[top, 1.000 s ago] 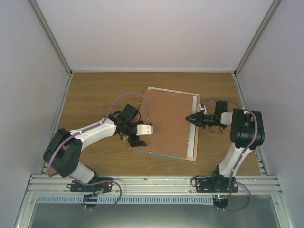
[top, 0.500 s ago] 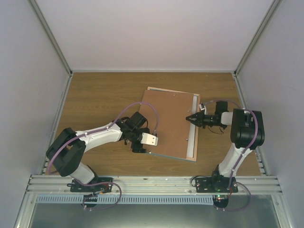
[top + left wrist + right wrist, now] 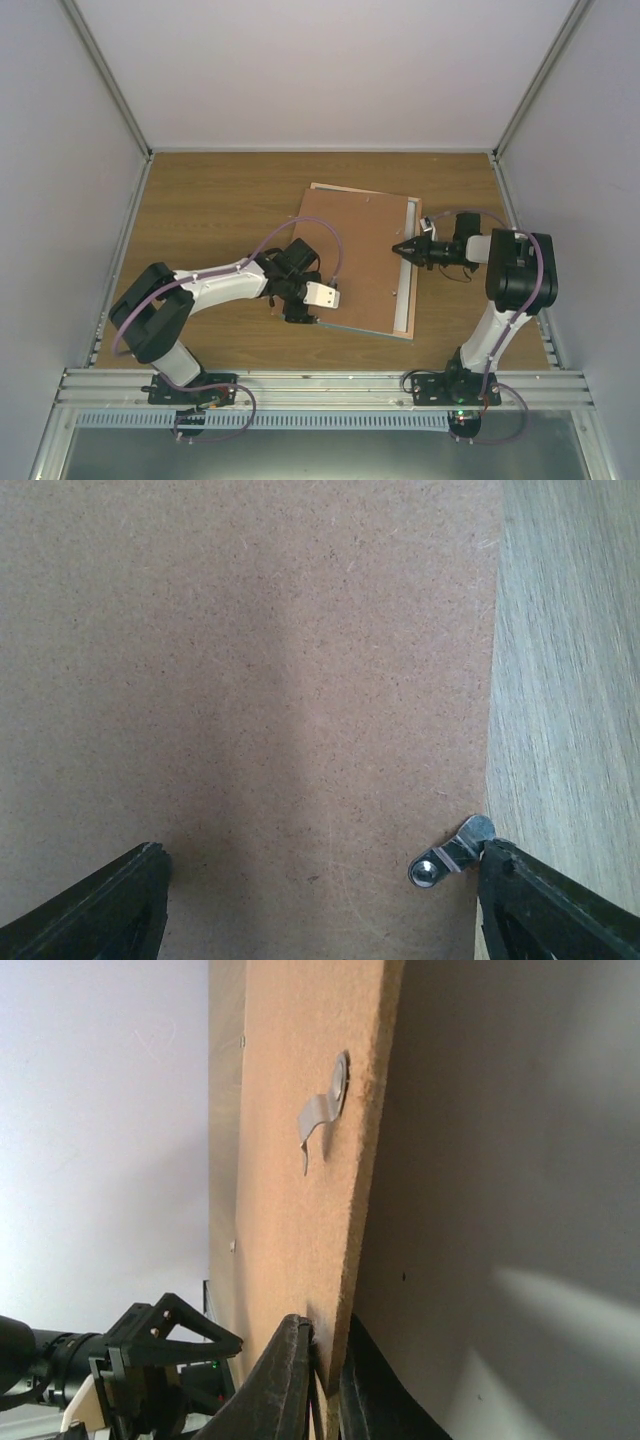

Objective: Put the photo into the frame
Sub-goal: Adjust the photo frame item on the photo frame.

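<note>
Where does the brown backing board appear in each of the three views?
Top external: backing board in the middle of the picture.
Left wrist: board fills left and centre.
Right wrist: board edge-on, top to bottom, left of centre.
Shared landmark: left gripper, at the board's near-left corner.

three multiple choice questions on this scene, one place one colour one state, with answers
1. Where is the left gripper? A) over the near left corner of the brown fibreboard backing panel B) at the far wall C) off the table
2. Colour of the small metal clip on it? A) red B) silver C) blue
3. The right gripper is A) wide open B) out of view C) shut on the panel's edge
Answers: 1 A, seen from above; 2 B, bare metal in the left wrist view; 3 C, its fingers pinch the board.
</note>
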Robot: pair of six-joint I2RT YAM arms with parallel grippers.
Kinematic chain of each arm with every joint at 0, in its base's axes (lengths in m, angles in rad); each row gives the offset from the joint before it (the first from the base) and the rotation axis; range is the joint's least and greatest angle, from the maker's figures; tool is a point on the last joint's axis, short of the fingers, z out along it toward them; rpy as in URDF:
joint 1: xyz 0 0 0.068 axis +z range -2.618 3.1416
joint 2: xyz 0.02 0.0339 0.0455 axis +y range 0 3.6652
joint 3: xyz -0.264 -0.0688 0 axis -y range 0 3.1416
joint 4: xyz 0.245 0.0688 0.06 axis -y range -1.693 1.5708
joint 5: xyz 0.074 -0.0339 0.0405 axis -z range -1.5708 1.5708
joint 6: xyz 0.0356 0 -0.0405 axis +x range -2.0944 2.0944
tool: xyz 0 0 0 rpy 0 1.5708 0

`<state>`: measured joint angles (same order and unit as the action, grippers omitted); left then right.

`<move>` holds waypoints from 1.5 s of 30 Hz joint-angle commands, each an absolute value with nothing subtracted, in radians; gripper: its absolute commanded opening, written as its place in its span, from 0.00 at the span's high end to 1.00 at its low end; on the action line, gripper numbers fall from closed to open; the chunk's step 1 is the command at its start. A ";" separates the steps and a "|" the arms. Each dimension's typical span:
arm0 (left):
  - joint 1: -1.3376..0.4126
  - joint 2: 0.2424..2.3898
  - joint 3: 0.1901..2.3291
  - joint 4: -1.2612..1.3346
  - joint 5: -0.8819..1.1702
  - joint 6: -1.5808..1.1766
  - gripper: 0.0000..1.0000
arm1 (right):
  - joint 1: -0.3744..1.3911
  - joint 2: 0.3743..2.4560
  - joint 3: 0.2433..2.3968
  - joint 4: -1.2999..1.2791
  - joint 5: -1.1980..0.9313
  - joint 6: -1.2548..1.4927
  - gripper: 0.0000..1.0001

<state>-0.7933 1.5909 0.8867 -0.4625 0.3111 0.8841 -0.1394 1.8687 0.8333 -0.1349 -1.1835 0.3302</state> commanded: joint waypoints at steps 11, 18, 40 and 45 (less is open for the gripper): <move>-0.770 1.642 1.030 -0.421 0.423 0.700 0.18 | -0.147 1.887 0.861 -0.154 -1.091 0.242 0.99; -0.644 1.573 1.015 -0.436 0.479 0.666 0.20 | -0.154 1.841 0.868 -0.198 -1.089 0.223 0.99; -0.385 1.614 0.948 -0.388 0.220 0.762 0.32 | -0.167 1.838 0.864 -0.234 -1.083 0.179 0.99; -0.401 1.628 0.956 -0.404 0.233 0.764 0.34 | -0.168 1.842 0.866 -0.234 -1.084 0.183 0.99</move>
